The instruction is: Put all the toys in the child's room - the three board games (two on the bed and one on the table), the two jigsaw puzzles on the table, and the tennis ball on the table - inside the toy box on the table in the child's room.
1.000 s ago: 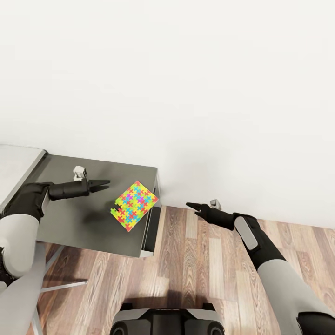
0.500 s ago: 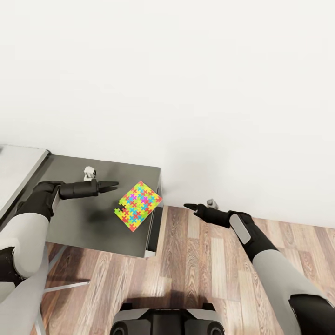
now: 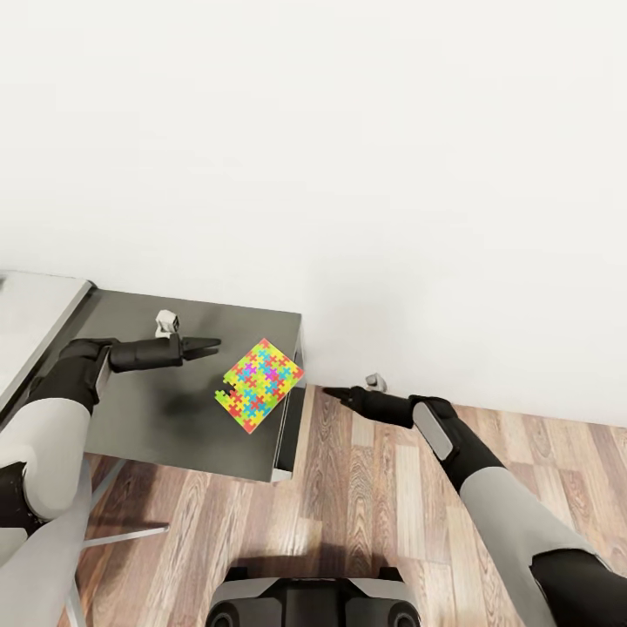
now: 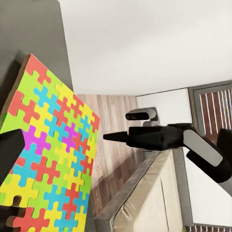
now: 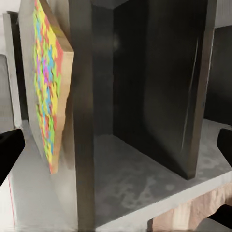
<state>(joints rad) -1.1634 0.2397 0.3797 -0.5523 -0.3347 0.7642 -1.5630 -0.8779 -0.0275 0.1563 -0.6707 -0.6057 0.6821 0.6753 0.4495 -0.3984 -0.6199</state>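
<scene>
One jigsaw puzzle [image 3: 259,385], a flat board printed in yellow, pink, blue and green, lies on the dark grey wing [image 3: 148,418] of the table, with one corner at the wing's right edge. My left gripper [image 3: 213,347] hovers open over the wing, pointing at the puzzle from just left of it. The left wrist view has the puzzle [image 4: 53,159] close in front. My right gripper [image 3: 331,393] is open, over the floor just right of the wing's end, pointing at it. In the right wrist view the puzzle [image 5: 46,92] is seen edge-on.
The pale grey desk top [image 3: 35,313] adjoins the wing on the left. A white wall rises behind. Wood-plank floor [image 3: 392,505] lies to the right and in front. An open dark compartment [image 5: 145,96] sits under the wing's end. My base [image 3: 313,601] is at the bottom.
My right gripper has moved left towards the wing's end. My left gripper moved closer to the puzzle a second ago and has since held still. The puzzle has not moved.
</scene>
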